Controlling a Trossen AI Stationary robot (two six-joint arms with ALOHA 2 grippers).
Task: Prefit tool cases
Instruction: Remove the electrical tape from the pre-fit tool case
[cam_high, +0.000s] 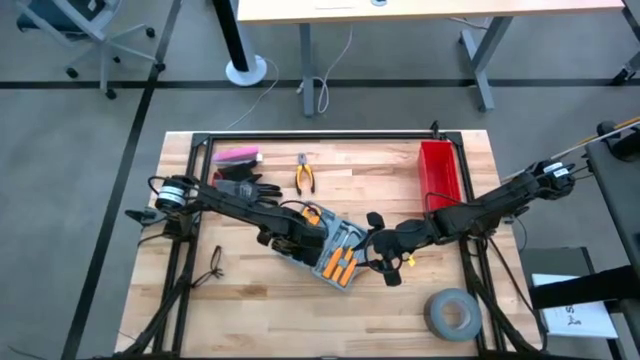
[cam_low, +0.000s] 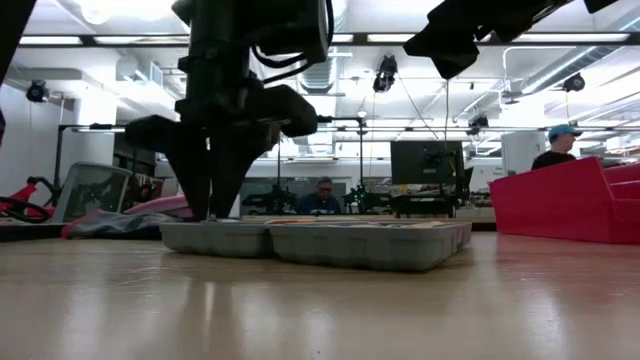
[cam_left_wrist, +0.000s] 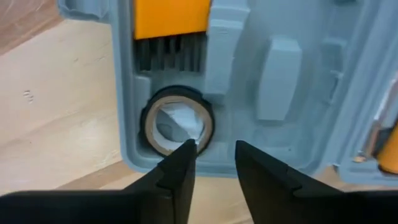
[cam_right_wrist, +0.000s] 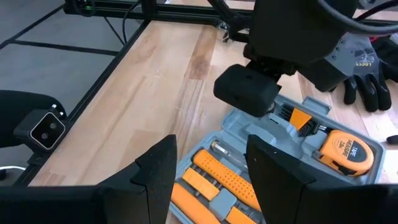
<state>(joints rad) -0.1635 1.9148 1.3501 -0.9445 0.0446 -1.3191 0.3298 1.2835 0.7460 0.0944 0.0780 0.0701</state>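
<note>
Left claw (cam_high: 292, 238) low over the open tool case (cam_high: 330, 252) mid-counter (cam_high: 250, 300), fingers (cam_left_wrist: 180, 174) slightly parted, holding nothing, just above a tape roll (cam_left_wrist: 178, 121) seated in its slot. Right claw (cam_high: 380, 258) beside the case's right edge, open, empty.

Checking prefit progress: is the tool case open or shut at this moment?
Open. The tool case lies flat on the table, both halves spread, with orange tools and a tape measure seated in its moulded slots.
</note>
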